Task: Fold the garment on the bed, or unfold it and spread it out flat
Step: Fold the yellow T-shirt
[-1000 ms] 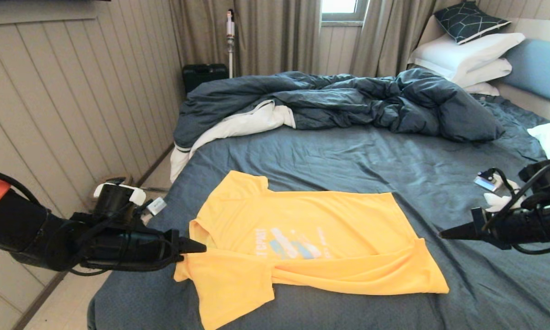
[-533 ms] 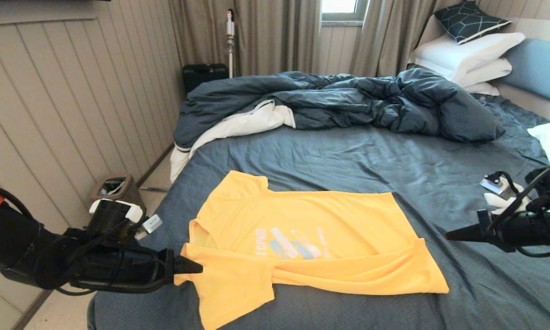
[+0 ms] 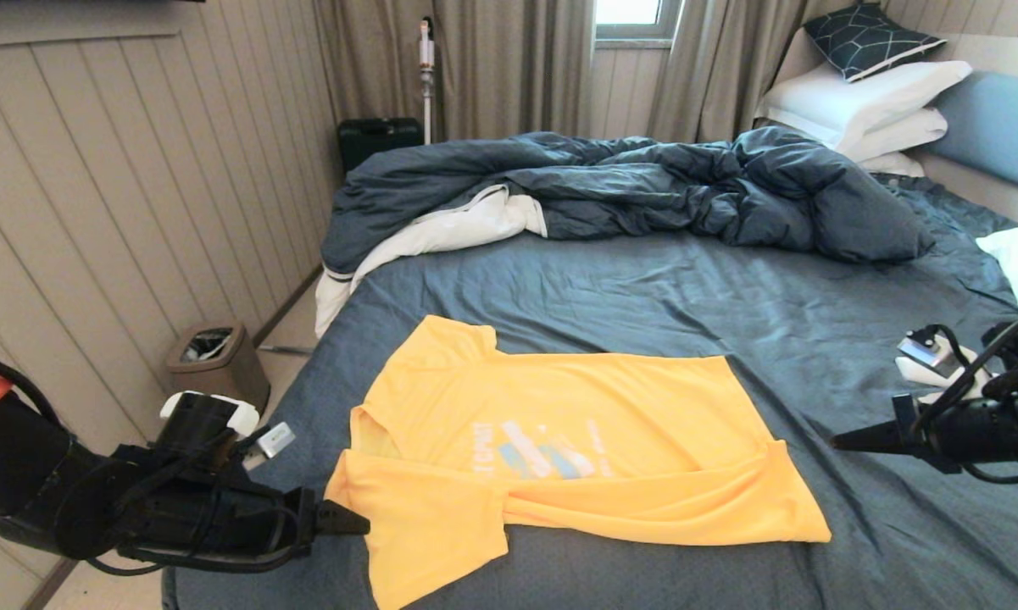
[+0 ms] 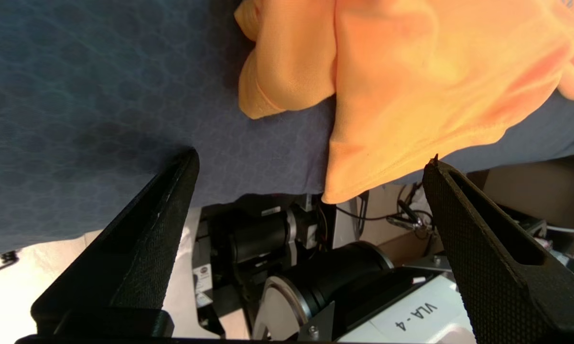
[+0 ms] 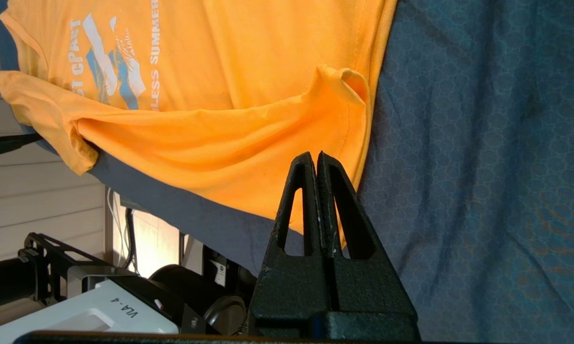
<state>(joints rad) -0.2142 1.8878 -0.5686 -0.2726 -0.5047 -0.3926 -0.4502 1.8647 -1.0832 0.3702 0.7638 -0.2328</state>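
Since the earlier frames we see the left gripper (image 3: 358, 520) drawn back and lowered from the shirt's (image 3: 559, 449) near sleeve, its jaws now spread wide and holding nothing. We also see the right gripper (image 3: 843, 440) shifted slightly outward toward the right side of the bed (image 3: 644, 288).

We locate the shirt on the near half of the bed, lying on the slate-blue sheet, well apart from the duvet (image 3: 627, 191) bunched toward the far side. The left gripper's tip sits just beside the collar-end corner of the folded sleeve; in the left wrist view the sleeve hem (image 4: 358, 181) hangs between the open fingers (image 4: 167, 200) without being clamped. The right gripper is fully closed on nothing and hovers near the shirt's bottom hem, apart from the cloth.

We read the shirt's long axis as running across the bed, from the robot's left to its right. The neck points left, the hem right. The print faces up. The near edge is folded over along this axis, partly covering the lettering.
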